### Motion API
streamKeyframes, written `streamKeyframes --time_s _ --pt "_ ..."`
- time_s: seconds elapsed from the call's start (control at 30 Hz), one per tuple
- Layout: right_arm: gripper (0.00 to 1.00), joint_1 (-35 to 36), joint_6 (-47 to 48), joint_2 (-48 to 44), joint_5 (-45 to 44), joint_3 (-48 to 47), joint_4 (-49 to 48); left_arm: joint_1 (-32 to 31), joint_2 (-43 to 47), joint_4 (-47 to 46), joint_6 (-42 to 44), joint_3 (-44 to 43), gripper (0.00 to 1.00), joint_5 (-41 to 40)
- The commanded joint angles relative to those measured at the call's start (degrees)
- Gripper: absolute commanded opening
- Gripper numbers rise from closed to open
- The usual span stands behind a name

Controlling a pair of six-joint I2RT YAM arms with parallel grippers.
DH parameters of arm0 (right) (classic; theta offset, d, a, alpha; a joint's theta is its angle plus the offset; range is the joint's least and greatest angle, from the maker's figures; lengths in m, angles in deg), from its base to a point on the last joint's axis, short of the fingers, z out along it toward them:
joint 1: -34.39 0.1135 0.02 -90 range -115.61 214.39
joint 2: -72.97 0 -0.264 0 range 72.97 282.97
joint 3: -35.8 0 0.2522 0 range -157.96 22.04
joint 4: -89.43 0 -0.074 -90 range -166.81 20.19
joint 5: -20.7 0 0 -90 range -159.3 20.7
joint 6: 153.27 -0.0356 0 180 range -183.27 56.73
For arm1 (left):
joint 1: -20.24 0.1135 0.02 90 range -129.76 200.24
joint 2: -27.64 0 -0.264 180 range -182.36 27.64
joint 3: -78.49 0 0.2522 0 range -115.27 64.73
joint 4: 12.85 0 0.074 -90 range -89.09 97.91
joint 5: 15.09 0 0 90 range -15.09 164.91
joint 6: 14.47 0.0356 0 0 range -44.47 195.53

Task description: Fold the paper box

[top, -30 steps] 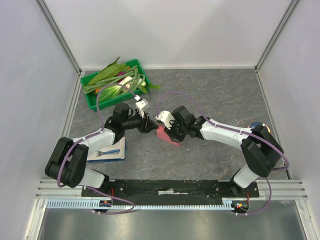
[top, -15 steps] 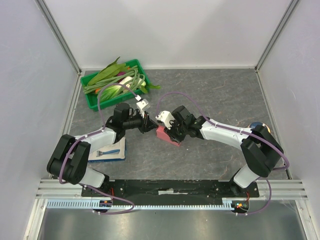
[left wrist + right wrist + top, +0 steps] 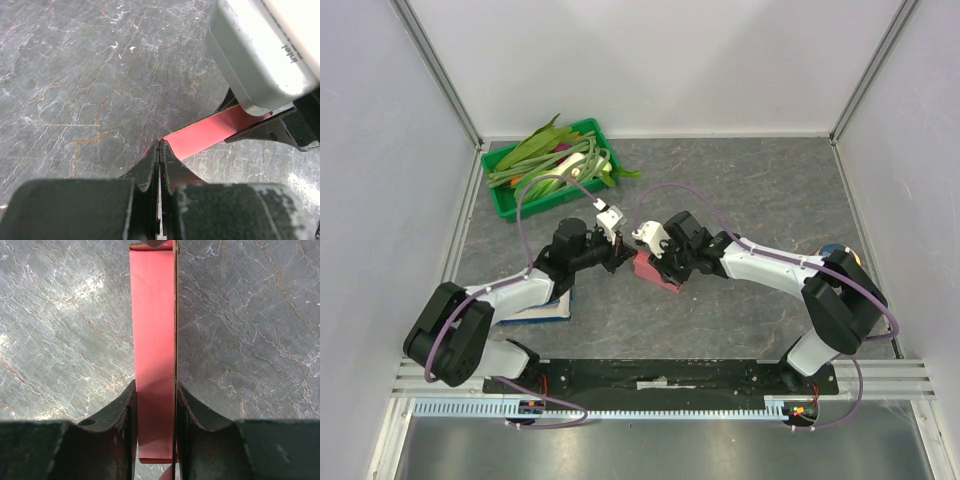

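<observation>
One paper box is seen mid-table, clamped on both faces by the right gripper. Its corner is pinched by the left gripper, jaws pressed together. "intel" is read on one grey camera housing.

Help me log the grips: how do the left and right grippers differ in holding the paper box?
The left gripper has its jaws pressed together, pinching one thin edge of the paper box; the right gripper has jaws apart, spanning a broad pink strip. Left meets it from the left, right from the opposite end. Both clamp the same box.
</observation>
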Motion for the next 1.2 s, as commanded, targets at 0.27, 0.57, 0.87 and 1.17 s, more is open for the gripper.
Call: streamKeyframes --time_s 0.27,0.57,0.87,1.17 --pt "0.17 0.14 -0.87 1.31 -0.2 0.09 1.65 -5.45 4.6 -4.47 -7.71 4.27 0.02 -14.6" --pt "0.17 0.23 -1.05 0.96 -0.2 -0.09 1.73 -9.68 4.78 -1.2 -12.8 2.24 0.02 -20.75" --pt "0.17 0.4 -1.22 0.52 0.06 0.0 1.65 -12.93 3.55 -4.09 -13.6 4.43 0.02 -25.33" --pt "0.17 0.4 -1.14 0.34 -0.11 0.0 1.65 -13.81 5.13 -5.59 -10.08 7.95 0.02 -27.79"
